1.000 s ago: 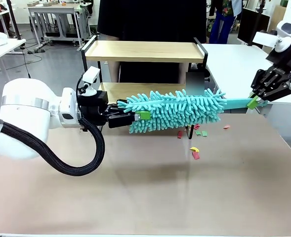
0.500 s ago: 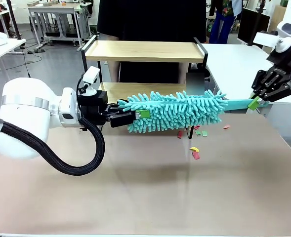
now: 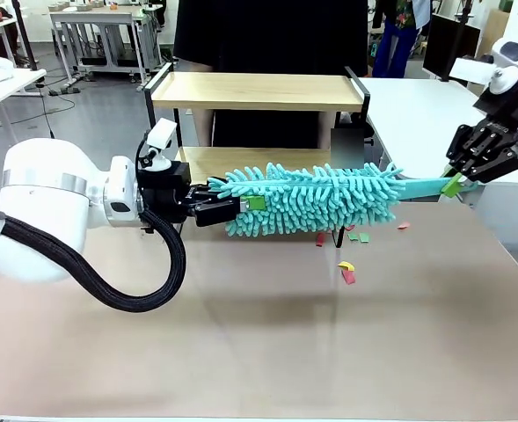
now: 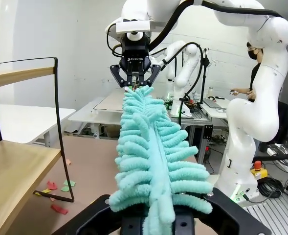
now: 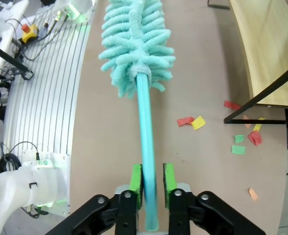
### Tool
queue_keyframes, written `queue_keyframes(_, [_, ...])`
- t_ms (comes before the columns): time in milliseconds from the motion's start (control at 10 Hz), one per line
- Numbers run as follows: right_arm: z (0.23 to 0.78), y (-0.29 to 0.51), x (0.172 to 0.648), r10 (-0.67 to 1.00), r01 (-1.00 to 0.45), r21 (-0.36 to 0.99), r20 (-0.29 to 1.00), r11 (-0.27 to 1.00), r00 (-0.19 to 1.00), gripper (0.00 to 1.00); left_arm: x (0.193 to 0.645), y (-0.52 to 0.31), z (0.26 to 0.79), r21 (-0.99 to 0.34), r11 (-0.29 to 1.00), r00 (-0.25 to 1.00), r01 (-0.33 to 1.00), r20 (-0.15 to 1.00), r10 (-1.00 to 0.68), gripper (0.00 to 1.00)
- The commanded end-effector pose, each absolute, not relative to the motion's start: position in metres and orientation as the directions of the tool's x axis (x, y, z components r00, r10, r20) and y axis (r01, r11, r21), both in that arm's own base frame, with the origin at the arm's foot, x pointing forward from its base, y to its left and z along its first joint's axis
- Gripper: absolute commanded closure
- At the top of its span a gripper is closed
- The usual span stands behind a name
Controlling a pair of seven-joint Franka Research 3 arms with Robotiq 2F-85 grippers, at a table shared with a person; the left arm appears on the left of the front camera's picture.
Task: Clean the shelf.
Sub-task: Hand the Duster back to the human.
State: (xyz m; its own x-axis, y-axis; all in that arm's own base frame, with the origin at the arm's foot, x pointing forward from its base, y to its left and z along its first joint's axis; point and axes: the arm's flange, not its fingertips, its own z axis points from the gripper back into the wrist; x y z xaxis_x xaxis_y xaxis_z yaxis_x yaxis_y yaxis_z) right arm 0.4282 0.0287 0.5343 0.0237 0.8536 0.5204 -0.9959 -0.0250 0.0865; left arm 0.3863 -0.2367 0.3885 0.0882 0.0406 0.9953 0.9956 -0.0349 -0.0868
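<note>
The shelf stands at the table's far side, its two wooden boards in a black frame; its lower board is beside me in the left wrist view, and a corner is in the right wrist view. A teal fluffy duster hangs level in front of the lower board. My left gripper is shut on the duster's fluffy tip. My right gripper is at the far end, its green pads either side of the teal handle, with a small gap on one side.
Coloured paper scraps lie on the brown table near the shelf's right foot. A person in black stands behind the shelf. A white table adjoins at the right.
The duster has stayed at the same height in front of the lower board. My right jaws have eased apart around the handle. The left arm has hardly moved.
</note>
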Motion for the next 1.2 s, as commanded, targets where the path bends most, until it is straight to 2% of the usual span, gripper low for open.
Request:
queue_keyframes(0, [0.552, 0.024, 0.424, 0.816, -0.997, 0.070, 0.578, -0.024, 0.021, 0.00, 0.385, -0.239, 0.390, -0.084, -0.042, 0.086, 0.996, 0.995, 0.043, 1.00])
queue_keyframes(100, [0.562, 0.019, 0.421, 0.779, -0.998, 0.057, 0.626, -0.020, 0.021, 0.27, 0.385, -0.239, 0.390, -0.084, -0.042, 0.086, 0.996, 0.995, 0.043, 1.00])
queue_keyframes(300, [0.582, -0.004, 0.409, 0.676, -0.995, 0.012, 0.733, 0.100, 0.077, 0.00, 0.385, -0.239, 0.390, -0.084, -0.042, 0.086, 0.996, 0.995, 0.043, 1.00])
queue_keyframes(600, [0.601, -0.057, 0.379, 0.455, -0.948, 0.014, 0.875, 0.318, 0.166, 0.00, 0.385, -0.239, 0.390, -0.084, -0.042, 0.086, 0.996, 0.995, 0.043, 1.00])
queue_keyframes(800, [0.603, -0.089, 0.361, 0.328, -0.922, 0.010, 0.933, 0.386, 0.148, 0.00, 0.385, -0.239, 0.390, -0.084, -0.042, 0.086, 0.996, 0.995, 0.043, 1.00])
queue_keyframes(900, [0.602, -0.094, 0.359, 0.322, -0.928, 0.013, 0.936, 0.372, 0.143, 0.00, 0.385, -0.239, 0.390, -0.084, -0.042, 0.086, 0.996, 0.995, 0.043, 1.00])
queue_keyframes(1000, [0.611, -0.092, 0.368, 0.390, -0.937, 0.026, 0.905, 0.347, 0.169, 0.00, 0.385, -0.239, 0.390, -0.084, -0.042, 0.086, 0.996, 0.995, 0.043, 1.00])
queue_keyframes(1100, [0.611, -0.092, 0.368, 0.390, -0.937, 0.026, 0.905, 0.347, 0.169, 0.00, 0.385, -0.238, 0.387, -0.089, -0.038, 0.091, 0.995, 0.995, 0.039, 0.83])
